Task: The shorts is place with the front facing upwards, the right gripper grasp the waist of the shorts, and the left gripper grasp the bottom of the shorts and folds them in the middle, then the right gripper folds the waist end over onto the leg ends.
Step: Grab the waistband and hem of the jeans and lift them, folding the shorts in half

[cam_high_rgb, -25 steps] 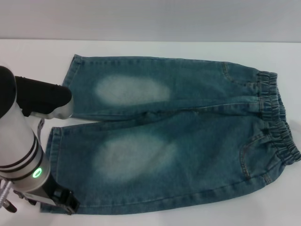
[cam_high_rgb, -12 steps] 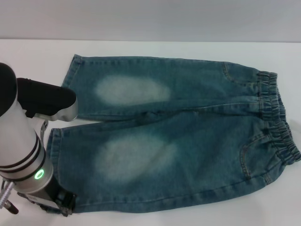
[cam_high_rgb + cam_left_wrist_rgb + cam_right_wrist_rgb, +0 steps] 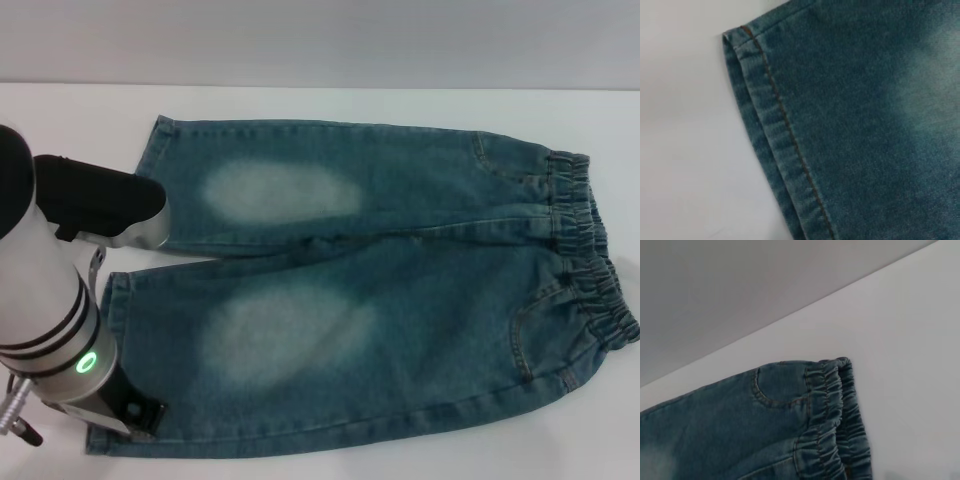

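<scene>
The blue denim shorts (image 3: 380, 260) lie flat and front up on the white table (image 3: 70, 110), with pale oval patches on both legs. Their puckered waist (image 3: 585, 250) is at the right and also shows in the right wrist view (image 3: 832, 420). The bottom of the shorts is at the left: the far leg hem (image 3: 150, 155) and the near leg hem (image 3: 113, 300). My left gripper (image 3: 135, 415) hangs low over the near hem's front corner, and its thick white arm hides part of that hem. The left wrist view shows the stitched hem (image 3: 775, 135) close up. The right gripper is out of view.
Bare white table (image 3: 685, 150) runs along the left of the hems and beyond the waist (image 3: 910, 365). A grey wall (image 3: 320, 40) rises behind the table's far edge.
My left arm has shifted slightly right and away from me over the near hem's front corner. The shorts lie as before.
</scene>
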### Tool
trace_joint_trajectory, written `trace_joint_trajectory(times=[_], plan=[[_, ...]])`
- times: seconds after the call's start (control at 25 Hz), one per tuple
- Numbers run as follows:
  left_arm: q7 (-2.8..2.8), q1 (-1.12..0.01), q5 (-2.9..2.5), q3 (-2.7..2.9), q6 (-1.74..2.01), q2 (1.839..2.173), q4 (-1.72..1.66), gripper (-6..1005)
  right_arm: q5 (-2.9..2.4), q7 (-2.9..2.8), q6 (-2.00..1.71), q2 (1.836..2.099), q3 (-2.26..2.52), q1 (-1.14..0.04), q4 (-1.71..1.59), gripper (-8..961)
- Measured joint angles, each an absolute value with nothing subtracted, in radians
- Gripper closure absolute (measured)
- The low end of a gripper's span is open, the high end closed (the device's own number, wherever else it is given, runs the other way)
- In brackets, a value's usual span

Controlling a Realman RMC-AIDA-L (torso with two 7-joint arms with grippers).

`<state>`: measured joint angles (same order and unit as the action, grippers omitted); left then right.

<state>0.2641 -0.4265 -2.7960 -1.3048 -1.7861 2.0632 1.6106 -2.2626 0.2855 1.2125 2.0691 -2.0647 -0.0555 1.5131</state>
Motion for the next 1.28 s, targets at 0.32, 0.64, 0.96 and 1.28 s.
trace_joint_trajectory(times=[0.32,0.64,0.96,1.28], plan=[[0.274,-0.412,-2.795,-1.326,-1.799,2.062,1.65,958,-2.263,0.287,1.219,2.069,-2.065,-0.052,1.518,185],[0.299,-0.396,-2.818,-1.3,-1.803,2.063,1.68,902,-2.263,0.289,1.219,2.071,-2.065,-0.052,1.516,185],[0.312,-0.397,-2.841,-1.288,-1.8,2.063,1.654,554,-2.263,0.29,1.22,2.069,-2.07,-0.058,1.513,185],[0.311,-0.401,-2.842,-1.287,-1.786,2.063,1.617,370,-2.263,0.29,1.22,2.068,-2.074,-0.06,1.512,185]])
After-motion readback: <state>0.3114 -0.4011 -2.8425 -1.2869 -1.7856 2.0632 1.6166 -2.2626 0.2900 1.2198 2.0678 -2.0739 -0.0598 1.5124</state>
